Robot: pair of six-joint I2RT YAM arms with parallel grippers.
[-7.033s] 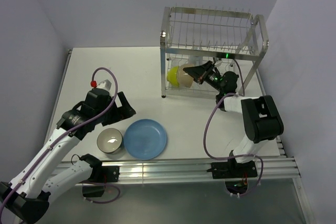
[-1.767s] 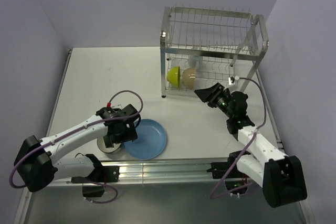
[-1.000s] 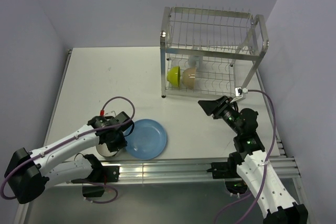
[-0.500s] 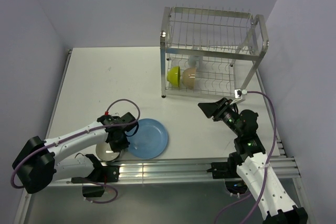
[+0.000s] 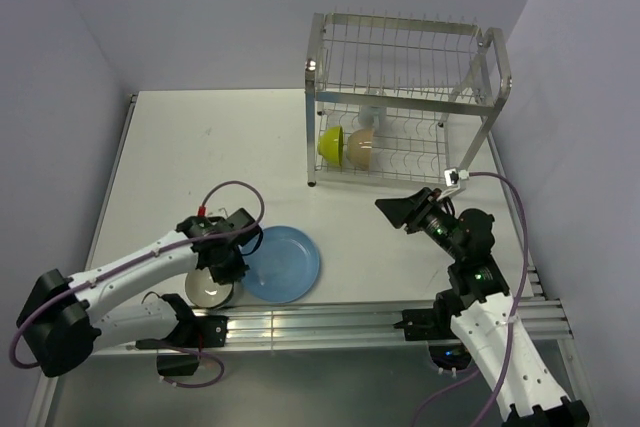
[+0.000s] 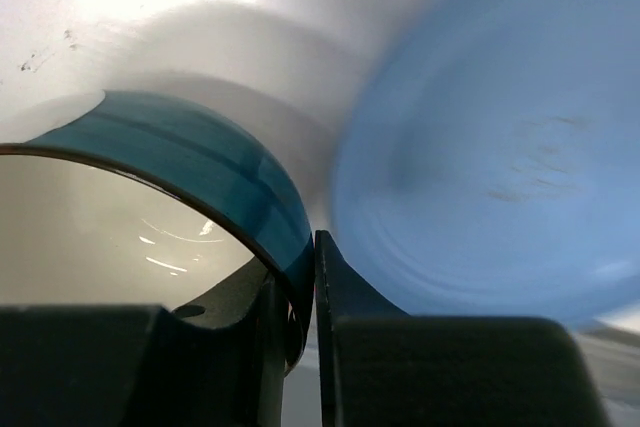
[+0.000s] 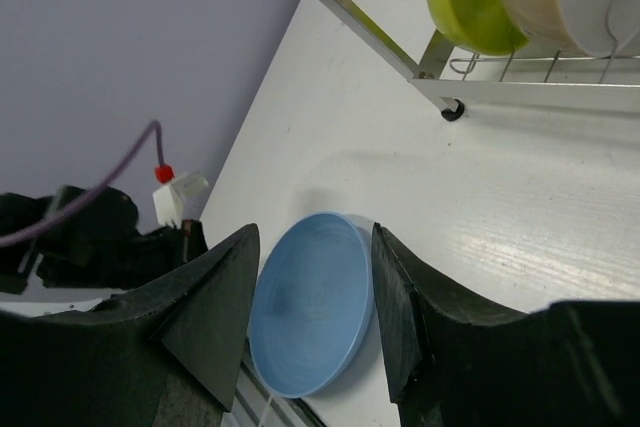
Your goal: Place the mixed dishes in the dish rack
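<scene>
The dark bowl (image 5: 208, 285), white inside, sits at the table's front left. My left gripper (image 5: 226, 259) is shut on its right rim, one finger inside and one outside (image 6: 312, 277). Its outer wall (image 6: 200, 162) looks teal in the left wrist view. The blue plate (image 5: 285, 264) lies flat just right of the bowl. The dish rack (image 5: 400, 47) stands at the back right. On its lower shelf are the lime-green bowl (image 5: 331, 142), the cream bowl (image 5: 361, 149) and a pale mug (image 5: 372, 112). My right gripper (image 5: 400, 209) hovers open in front of the rack, empty, with the plate (image 7: 315, 297) seen between its fingers.
The rack's front leg (image 7: 452, 110) stands on the white table (image 5: 200, 147). The aluminium rail (image 5: 330, 322) runs along the near edge, just in front of the bowl and plate. The rack's upper shelf (image 5: 400, 32) holds nothing.
My left gripper has closed onto the dark bowl's rim over the last second. The plate has barely moved.
</scene>
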